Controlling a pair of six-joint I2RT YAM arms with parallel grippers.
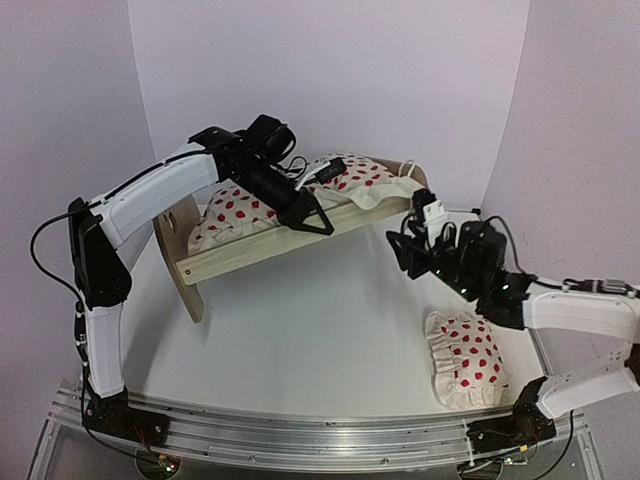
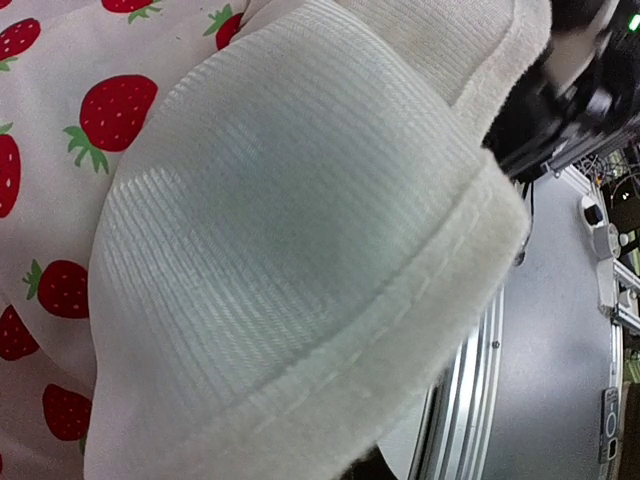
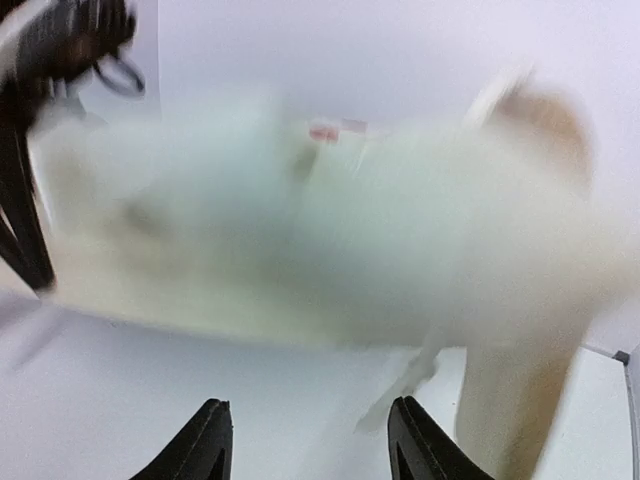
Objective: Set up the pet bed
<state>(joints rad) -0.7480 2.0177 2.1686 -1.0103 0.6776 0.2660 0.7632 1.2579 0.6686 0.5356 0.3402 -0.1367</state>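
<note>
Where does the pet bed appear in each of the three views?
Top external: pet bed at upper centre.
Left wrist: its frame is not in it; only fabric shows.
Right wrist: blurred, across the middle.
Shared landmark: strawberry blanket, in top external and left wrist views.

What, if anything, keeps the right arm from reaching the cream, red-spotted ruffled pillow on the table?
Likely nothing; probably yes. The right gripper is open and empty near the light plywood pet bed; the pillow lies uncovered beside that arm. It sits close to the base, so the arm must fold back.
</note>
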